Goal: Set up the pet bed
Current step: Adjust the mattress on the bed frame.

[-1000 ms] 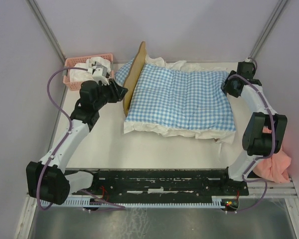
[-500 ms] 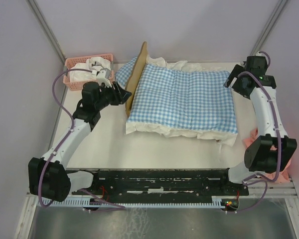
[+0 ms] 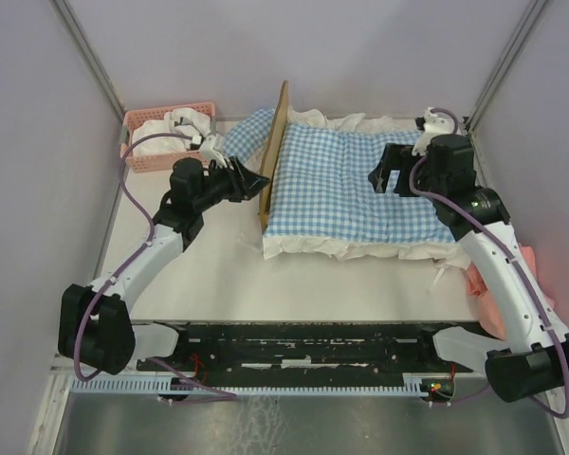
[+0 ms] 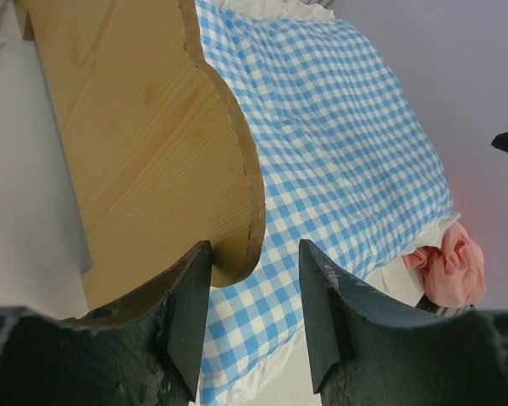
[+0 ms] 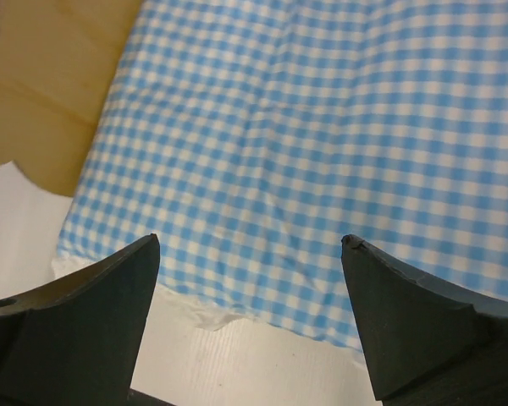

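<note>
I see the pet bed [image 3: 277,142] at the far middle of the desk [image 3: 204,275]. Its wooden headboard [image 4: 144,144] stands upright at the left end. The rest of the frame is hidden under blue-and-white checked bedding [image 3: 346,185]. The bedding's white ruffle spills over the near side and reaches close to the desk's right edge.

My left hand [image 4: 256,254] is spread, its 2 fingers [image 4: 186,313] straddling the scalloped edge of the headboard. Checked cloth shows in the gap between the wood and 1 finger. I cannot tell whether the other finger touches the board. My right hand [image 5: 250,279] is spread wide above the right half of the bedding, with nothing between its fingers.

The widest open room is the bare strip between the ruffle and the black rail [image 3: 303,341] where the arms are bolted. There is also a patch left of the headboard, under my left arm. A pink basket [image 3: 166,111] holding white cloth [image 3: 156,133] fills the far-left corner, just behind the left wrist. A crumpled pink cloth [image 4: 449,266] lies at the desk's right edge, beside the right arm.

The desk is plain white. Pale lilac walls [image 3: 360,47] close in 3 sides, with 2 metal posts [image 3: 85,57] slanting up the far corners.
</note>
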You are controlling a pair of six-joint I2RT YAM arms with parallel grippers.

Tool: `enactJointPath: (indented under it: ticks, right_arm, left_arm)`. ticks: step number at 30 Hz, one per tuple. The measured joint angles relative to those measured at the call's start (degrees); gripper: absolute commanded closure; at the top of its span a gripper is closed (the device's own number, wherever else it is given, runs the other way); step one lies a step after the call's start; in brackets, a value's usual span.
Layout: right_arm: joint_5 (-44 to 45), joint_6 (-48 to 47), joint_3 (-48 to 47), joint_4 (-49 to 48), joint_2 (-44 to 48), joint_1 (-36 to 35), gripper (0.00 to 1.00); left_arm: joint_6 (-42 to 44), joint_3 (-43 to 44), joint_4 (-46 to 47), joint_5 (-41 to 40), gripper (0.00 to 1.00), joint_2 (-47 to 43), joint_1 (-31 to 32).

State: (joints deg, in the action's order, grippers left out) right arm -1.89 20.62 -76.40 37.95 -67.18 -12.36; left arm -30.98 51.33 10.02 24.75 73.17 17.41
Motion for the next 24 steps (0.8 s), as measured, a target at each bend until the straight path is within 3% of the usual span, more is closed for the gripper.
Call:
enactJointPath:
  ticks: [5, 8, 11, 16, 22, 24]
  right_arm:
    - [-2.4, -3.9, 9.0, -8.1, 3.1, -8.7, 0.09]
    - [-2.9, -9.1, 13.9, -12.4, 2.7, -13.9, 0.09]
    - [-3.4, -14.3, 14.9, -13.8, 1.1, -19.7, 0.08]
    - [-3.5, -26.8, 14.7, -16.3, -6.1, -30.0, 0.05]
    - [-2.8, -38.5, 14.4, -19.1, -14.6, -35.9, 0.08]
    - [-2.6, -41.3, 14.0, -20.0, -16.9, -36.0, 0.13]
  left_arm:
    - [-0.7, 0.0, 1.9, -0.2, 0.41, 1.1, 2.7]
    - [-0.3, 0.0, 0.3, -1.5, 0.31, 0.2, 3.0]
    - [1.6, 0.0, -4.4, -4.7, 0.13, -2.7, 3.3]
    - [5.5, -1.5, -10.2, -10.0, 0.01, -10.6, 3.3]
    - [7.1, -8.0, -13.9, -14.3, 0.01, -17.0, 3.3]
    - [7.5, -9.5, -15.3, -14.3, 0.01, -17.0, 3.2]
